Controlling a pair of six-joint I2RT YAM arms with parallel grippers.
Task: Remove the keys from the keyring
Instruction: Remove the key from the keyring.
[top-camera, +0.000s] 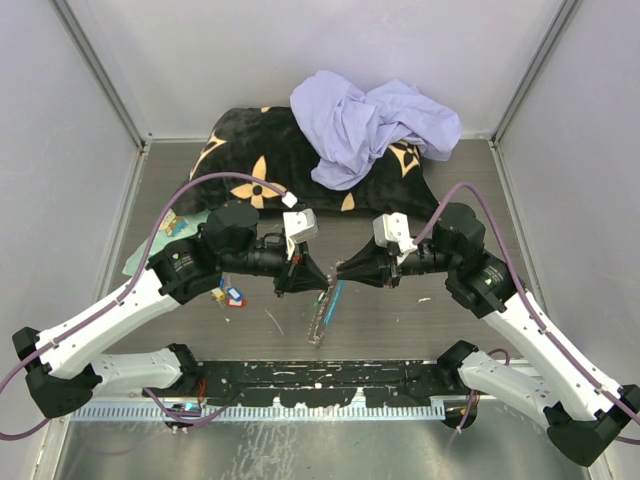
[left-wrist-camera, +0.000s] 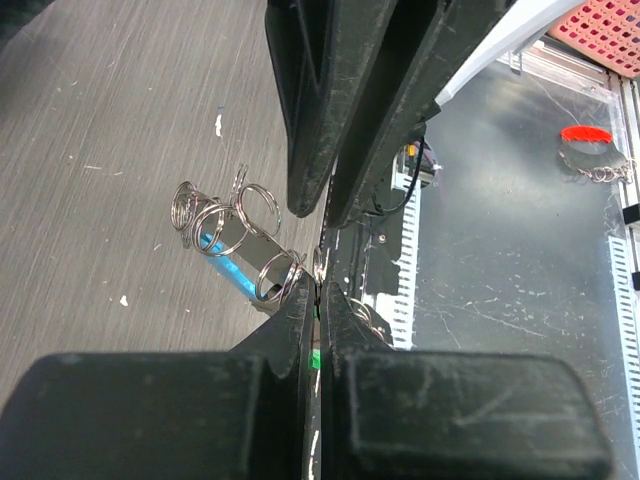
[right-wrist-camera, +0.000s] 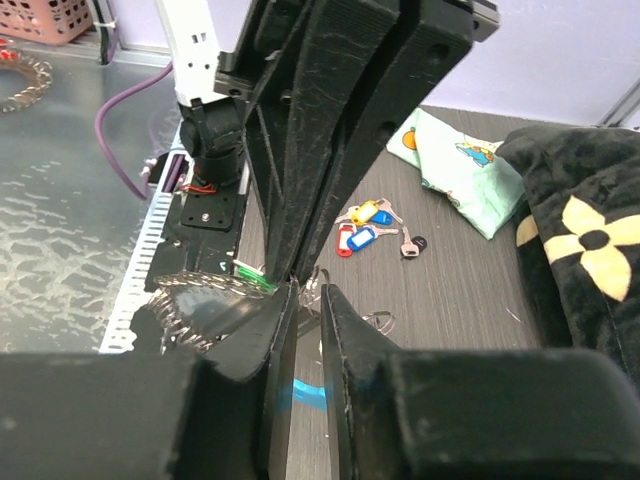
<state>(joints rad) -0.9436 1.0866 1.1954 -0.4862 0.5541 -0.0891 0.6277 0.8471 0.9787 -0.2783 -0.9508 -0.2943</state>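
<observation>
So, the left pincer (left-wrist-camera: 318, 295) is squeezed fully together. The sliver of green at its tip looks to me like a green-tagged key (right-wrist-camera: 250, 270), so I'd call that a clamp on the key. The right pincer (right-wrist-camera: 307, 300) meets it tip to tip with a thin gap between its fingers. A loop of the keyring (left-wrist-camera: 230, 235) sits right at that gap, but I can't tell if it's biting the wire or just beside it. The rest of the keyring trails from the tips toward the near edge, mid-counter (right-wrist-camera: 480, 290), with its light-blue crescent (left-wrist-camera: 226, 260) alongside the rings.

My take on doing this step well: one side pins the ring dead steady while the other walks the key round the split in the wire, no yanking straight out. Small moves, otherwise I'd expect the chain to swing and the key to slip the pinch. Once it's free, drop it with the loose keys (right-wrist-camera: 365, 222) (yellow, blue and red tags) lying to the left, between the keyring and the mint-green cloth (right-wrist-camera: 455, 165).

Hard to see:
- The spot where key meets ring is buried behind both sets of fingers in every view.
- The key's metal blade doesn't show at all.
- From overhead the chain is just a thin streak, so I can't tell how much of it is lifted off the counter or whether more keys hang on it.
</observation>
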